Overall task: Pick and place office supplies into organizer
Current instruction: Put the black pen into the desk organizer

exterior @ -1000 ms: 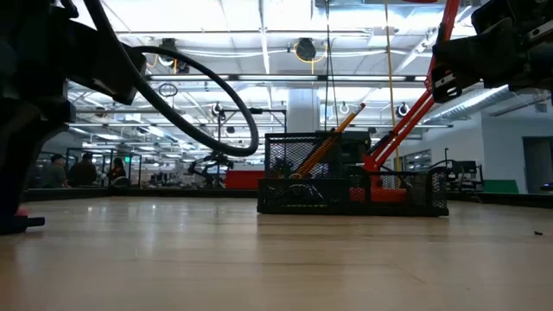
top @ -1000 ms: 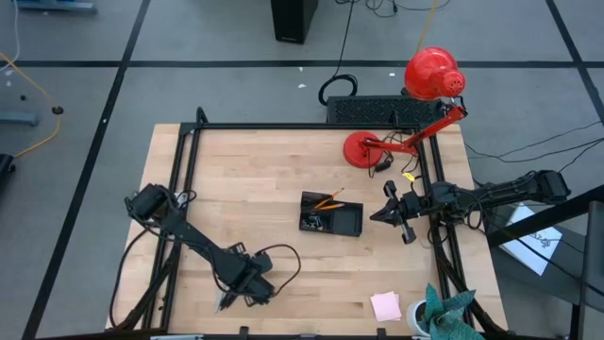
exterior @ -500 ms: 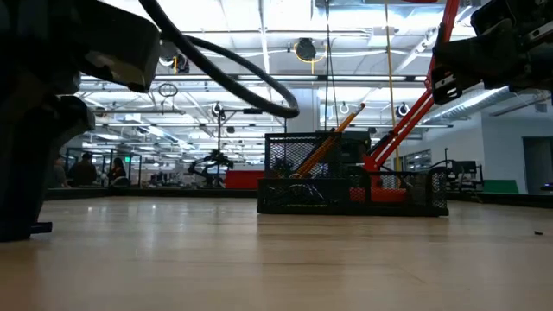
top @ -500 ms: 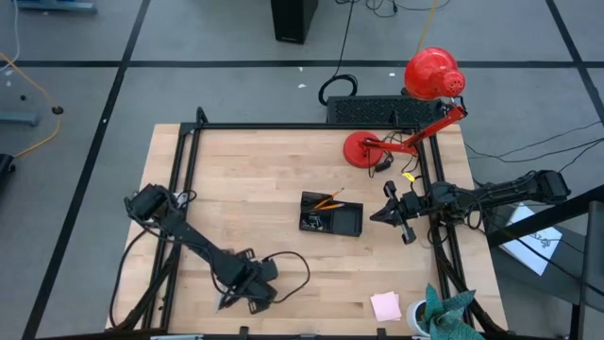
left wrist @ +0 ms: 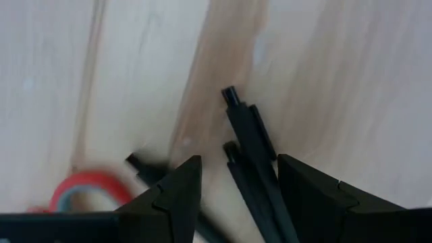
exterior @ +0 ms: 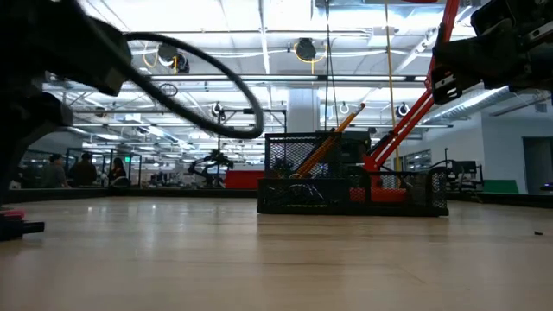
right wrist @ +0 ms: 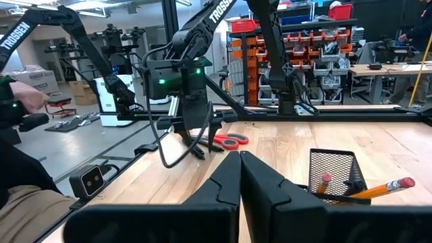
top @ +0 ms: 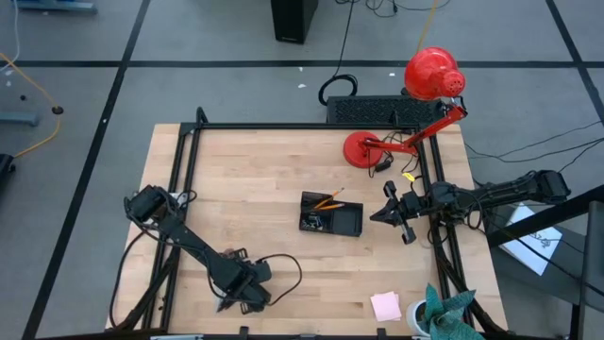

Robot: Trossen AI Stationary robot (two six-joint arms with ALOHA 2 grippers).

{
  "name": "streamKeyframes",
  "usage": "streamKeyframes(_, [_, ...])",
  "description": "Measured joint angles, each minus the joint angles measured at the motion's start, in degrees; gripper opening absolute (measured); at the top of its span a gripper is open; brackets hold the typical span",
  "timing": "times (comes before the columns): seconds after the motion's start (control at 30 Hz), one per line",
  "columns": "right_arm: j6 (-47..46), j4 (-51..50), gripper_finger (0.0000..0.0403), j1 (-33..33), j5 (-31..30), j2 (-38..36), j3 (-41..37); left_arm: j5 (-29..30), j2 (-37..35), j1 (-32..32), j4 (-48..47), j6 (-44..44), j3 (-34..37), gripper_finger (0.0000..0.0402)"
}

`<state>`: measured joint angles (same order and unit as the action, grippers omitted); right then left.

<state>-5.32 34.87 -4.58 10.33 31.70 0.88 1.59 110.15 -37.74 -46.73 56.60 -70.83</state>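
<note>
The left gripper (left wrist: 233, 196) is low over the near left part of the worktop (top: 264, 179), pointing down, with its fingers set wide apart and holding nothing. Two black pens (left wrist: 253, 145) lie side by side on the wood directly under it, in the gap between the fingers. A third dark pen (left wrist: 145, 169) lies just beside one finger, and next to it one red handle ring of the scissors (left wrist: 91, 189) shows; there is one pair of scissors (right wrist: 226, 140), lying beside this gripper.

The right gripper (top: 385, 213) hangs above the right side of the worktop, with its fingers pressed together and nothing between them. The organizer (top: 331, 216), one black mesh tray, stands just in front of this gripper, toward the middle of the worktop. Two orange pencils (top: 329, 201) lean in its compartment farthest from this gripper. Small dark things also lie there, but I cannot tell what they are. One pink pad (top: 385, 306) lies well apart from both grippers, at the near right edge. One small yellow piece (top: 409, 177) lies behind the right gripper, near the base of the one red lamp (top: 363, 149).
</note>
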Motion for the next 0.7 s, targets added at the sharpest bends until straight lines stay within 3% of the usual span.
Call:
streamKeyframes(0.5, [0.0, 0.0, 0.0000, 0.0, 0.0, 0.0, 0.0, -1.7, -2.3, 1.2, -3.3, -1.4, -0.5, 0.0200])
streamKeyframes(0.7, [0.0, 0.0, 0.0000, 0.0, 0.0, 0.0, 0.0, 0.4, -2.3, 1.5, -2.5, -2.0, -0.5, 0.0200])
